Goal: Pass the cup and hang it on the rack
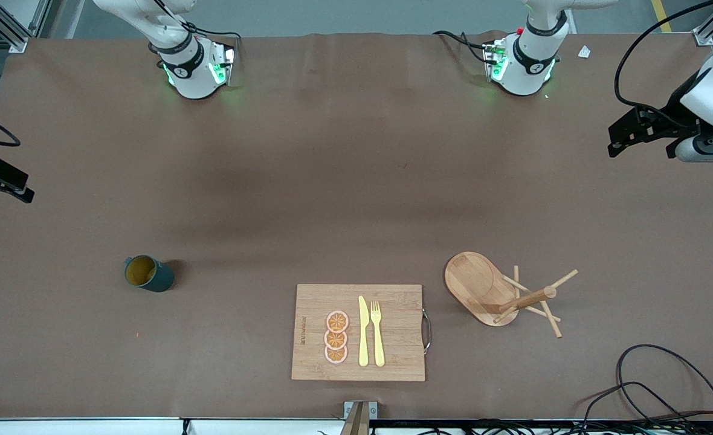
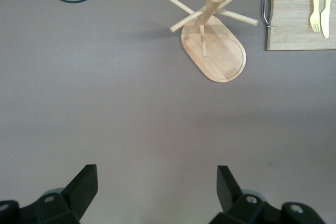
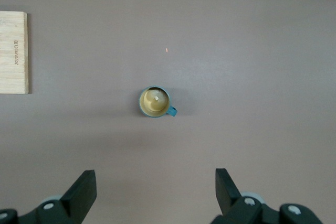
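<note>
The dark teal cup [image 1: 149, 273] stands upright on the brown table toward the right arm's end, its yellowish inside showing; in the right wrist view [image 3: 154, 102] its small handle sticks out to one side. The wooden rack [image 1: 483, 290] stands upright toward the left arm's end, with an oval base, a central post and thin pegs, all bare; it also shows in the left wrist view [image 2: 220, 53]. My left gripper [image 2: 157, 174] is open and empty, high over the table's left arm end. My right gripper [image 3: 156, 178] is open and empty, high over the right arm's end, well apart from the cup.
A bamboo cutting board [image 1: 402, 338] lies between cup and rack, near the table's front edge, with a yellow knife [image 1: 363, 332], a yellow fork [image 1: 377, 332] and three orange slices [image 1: 336, 337] on it. Black cables [image 1: 652, 386] lie at the near corner by the left arm's end.
</note>
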You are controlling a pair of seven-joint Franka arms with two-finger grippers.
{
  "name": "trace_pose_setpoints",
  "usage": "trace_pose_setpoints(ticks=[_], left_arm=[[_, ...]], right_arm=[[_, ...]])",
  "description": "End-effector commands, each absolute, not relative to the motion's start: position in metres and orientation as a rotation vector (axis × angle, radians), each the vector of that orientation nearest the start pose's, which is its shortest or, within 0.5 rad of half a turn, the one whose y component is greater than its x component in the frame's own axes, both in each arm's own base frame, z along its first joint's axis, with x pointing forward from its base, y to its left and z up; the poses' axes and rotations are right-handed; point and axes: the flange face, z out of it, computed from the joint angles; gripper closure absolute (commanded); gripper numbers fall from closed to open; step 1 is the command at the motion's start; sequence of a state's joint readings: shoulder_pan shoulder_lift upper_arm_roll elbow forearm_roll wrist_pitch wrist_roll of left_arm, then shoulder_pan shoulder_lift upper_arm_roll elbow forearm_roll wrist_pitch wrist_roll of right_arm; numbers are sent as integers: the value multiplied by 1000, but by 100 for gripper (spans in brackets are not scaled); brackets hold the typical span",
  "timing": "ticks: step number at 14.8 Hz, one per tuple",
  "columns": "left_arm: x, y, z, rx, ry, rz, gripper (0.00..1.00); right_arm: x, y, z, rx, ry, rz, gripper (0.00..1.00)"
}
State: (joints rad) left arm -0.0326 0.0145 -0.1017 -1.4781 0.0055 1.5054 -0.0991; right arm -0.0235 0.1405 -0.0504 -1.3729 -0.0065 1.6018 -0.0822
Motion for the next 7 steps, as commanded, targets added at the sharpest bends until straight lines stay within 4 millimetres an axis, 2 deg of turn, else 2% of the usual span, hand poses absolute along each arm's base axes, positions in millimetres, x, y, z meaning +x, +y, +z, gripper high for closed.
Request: trace_pose_setpoints(ticks=[1,7], left_arm=[[548,-72,658,-3140,50,-15,0],[547,-75,658,-3138,57,-13,0]], right_arm=[[593,-43,643,-3158,-8,-153,0],[595,-44,639,-3160,-5,-146,0]])
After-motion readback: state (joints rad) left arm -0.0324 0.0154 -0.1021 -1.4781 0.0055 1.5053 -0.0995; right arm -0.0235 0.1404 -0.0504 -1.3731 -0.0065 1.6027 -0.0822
